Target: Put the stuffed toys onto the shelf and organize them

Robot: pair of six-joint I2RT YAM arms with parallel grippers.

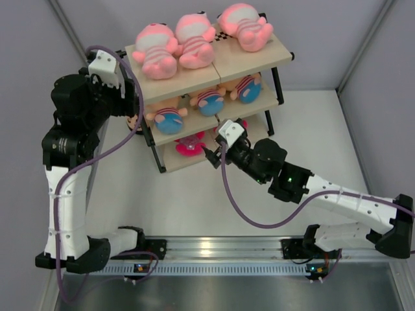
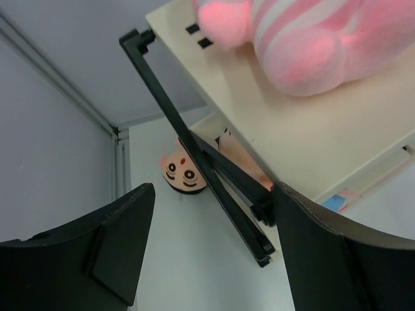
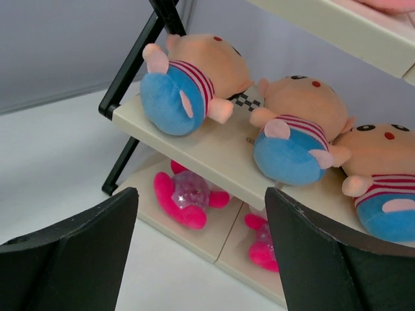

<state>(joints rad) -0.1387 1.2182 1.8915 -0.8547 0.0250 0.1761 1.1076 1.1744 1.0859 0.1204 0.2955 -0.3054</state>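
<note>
The shelf (image 1: 269, 57) stands at the back. Three pink stuffed toys (image 1: 155, 48) (image 1: 194, 40) (image 1: 245, 24) lie on its top board. Three boy dolls (image 1: 167, 118) (image 1: 209, 100) (image 1: 246, 87) lie on the middle board, also in the right wrist view (image 3: 188, 81) (image 3: 292, 139) (image 3: 382, 188). Another boy doll (image 2: 183, 172) lies on the table by the shelf's left end (image 1: 134, 122). My left gripper (image 1: 131, 107) (image 2: 211, 194) is open and empty beside that end. My right gripper (image 1: 211, 155) (image 3: 201, 194) is open and empty in front of the bottom board.
Two magenta plush toys with sparkly middles (image 3: 188, 194) (image 3: 266, 243) lie on the bottom board. The shelf's black diagonal frame (image 2: 194, 149) stands beyond my left fingers. Grey walls close in the table at the back and sides.
</note>
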